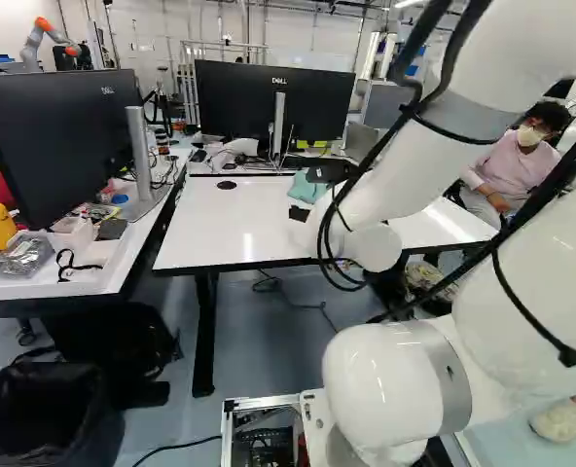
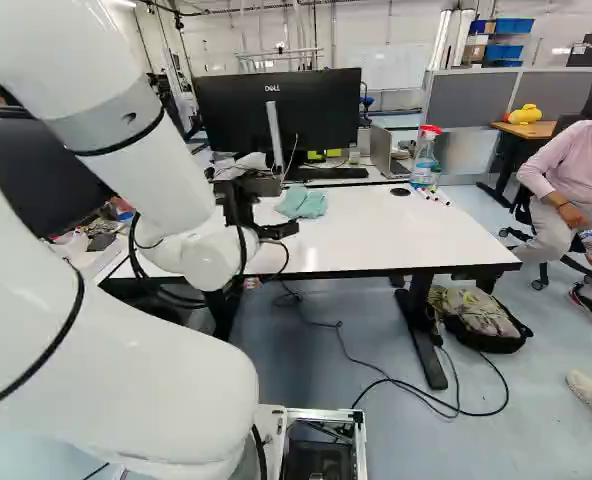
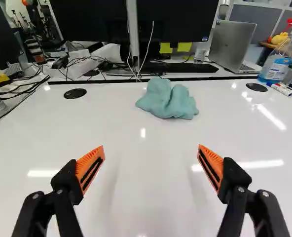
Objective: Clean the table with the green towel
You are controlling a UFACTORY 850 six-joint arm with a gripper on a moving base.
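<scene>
In the right base view my gripper (image 2: 266, 230) hangs over the near left part of the white table (image 2: 406, 238), left of the crumpled green towel (image 2: 303, 203). The wrist view shows the gripper (image 3: 151, 168) standing wide open with nothing between its fingers. Ahead of them, centred beyond the gap, the towel (image 3: 167, 100) lies in a loose heap towards the table's far edge. In the left base view the arm partly covers the table, and the towel (image 1: 308, 187) shows beside the dark gripper.
Behind the towel stand a monitor (image 2: 276, 115) and a laptop (image 3: 232, 47). A spray bottle (image 3: 276, 64) and markers (image 3: 284, 89) sit at the table's far right. Another desk with a monitor (image 1: 59, 136) is at the left. A person sits right of the table. Another robot stands far back left.
</scene>
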